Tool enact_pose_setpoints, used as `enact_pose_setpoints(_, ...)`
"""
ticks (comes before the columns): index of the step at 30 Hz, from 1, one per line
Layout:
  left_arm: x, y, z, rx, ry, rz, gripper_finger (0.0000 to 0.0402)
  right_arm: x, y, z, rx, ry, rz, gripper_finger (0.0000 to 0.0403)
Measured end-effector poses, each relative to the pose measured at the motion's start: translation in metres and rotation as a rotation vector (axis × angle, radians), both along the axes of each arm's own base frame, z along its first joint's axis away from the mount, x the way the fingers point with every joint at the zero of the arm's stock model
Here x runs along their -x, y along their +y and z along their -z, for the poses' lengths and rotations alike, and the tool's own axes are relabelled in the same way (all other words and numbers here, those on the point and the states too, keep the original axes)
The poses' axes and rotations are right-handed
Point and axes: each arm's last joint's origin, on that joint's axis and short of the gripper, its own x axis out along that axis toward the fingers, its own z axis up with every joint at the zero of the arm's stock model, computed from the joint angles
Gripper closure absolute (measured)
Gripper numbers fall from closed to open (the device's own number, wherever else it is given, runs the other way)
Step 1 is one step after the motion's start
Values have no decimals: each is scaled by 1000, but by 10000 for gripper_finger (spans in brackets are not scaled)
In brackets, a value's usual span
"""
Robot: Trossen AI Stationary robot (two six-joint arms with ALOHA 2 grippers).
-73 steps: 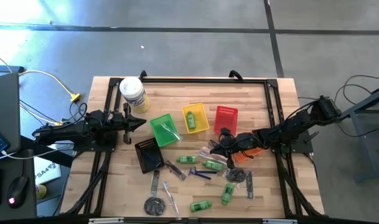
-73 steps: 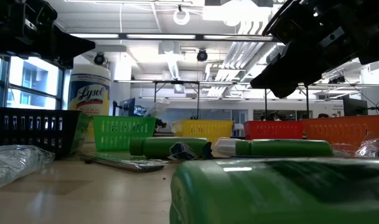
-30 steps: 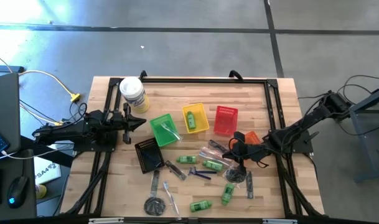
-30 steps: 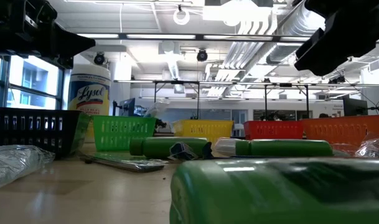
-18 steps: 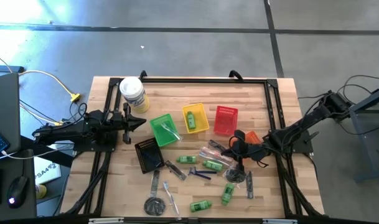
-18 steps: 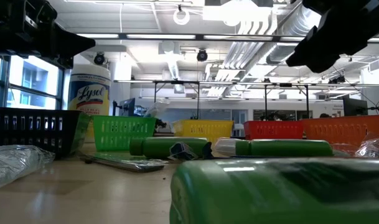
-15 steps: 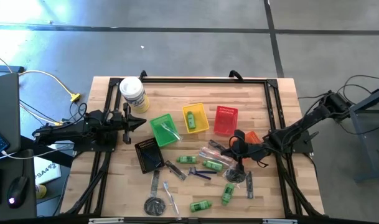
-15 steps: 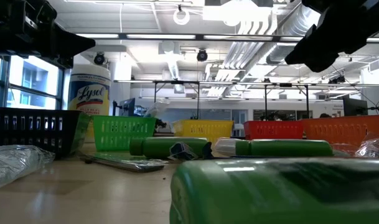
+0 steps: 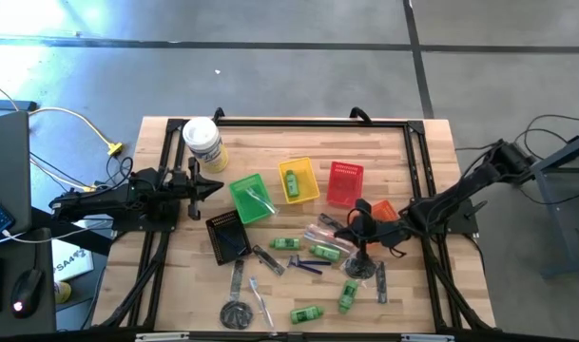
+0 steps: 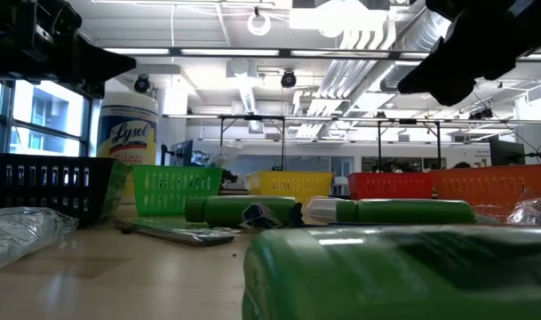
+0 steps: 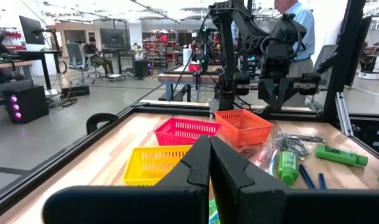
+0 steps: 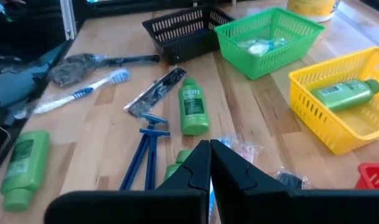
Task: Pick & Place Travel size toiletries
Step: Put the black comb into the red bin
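The travel size toiletries lie scattered over the near half of the wooden desk (image 9: 417,152): bright green mini bottles such as one lying flat near the middle (image 12: 192,107), a pair of dark blue razors (image 12: 145,149) just beside it, a blue-and-white toothbrush (image 12: 77,93) and a flat dark comb in clear wrap (image 12: 157,91), all loose on the boards and well apart from each other, which looks to leave room for a pinch from above. A few pieces are already sorted: one green bottle rests in the yellow plastic mesh basket (image 9: 313,195), and some clear-wrapped pieces sit in the green mesh basket (image 9: 234,190). The baskets stand in a row behind the pile, with the red mesh basket (image 9: 345,169) and an orange one (image 11: 242,126) to the right and a black mesh basket (image 9: 213,228) to the left, presumably so each kind has a bin within reach. The right end effector (image 9: 358,228) hangs above the right part of the scatter, near the orange basket, its fingers pressed together and carrying nothing; I judge it is between picks and would need to part its fingers before descending. The left end effector (image 9: 213,185) waits at the left edge of the desk, beside the white canister with a yellow label (image 9: 203,142), likewise closed and empty.
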Motion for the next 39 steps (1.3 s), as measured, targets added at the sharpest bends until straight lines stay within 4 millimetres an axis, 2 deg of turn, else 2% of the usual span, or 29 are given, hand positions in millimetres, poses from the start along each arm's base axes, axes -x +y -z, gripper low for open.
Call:
enact_pose_setpoints(7,0,0,0,0,1,0,402,-1,3,8,-9,50,-47,400)
enact_pose_setpoints(39,0,0,0,-3,4,0,402,-2,-1,9,16,67,-57,400)
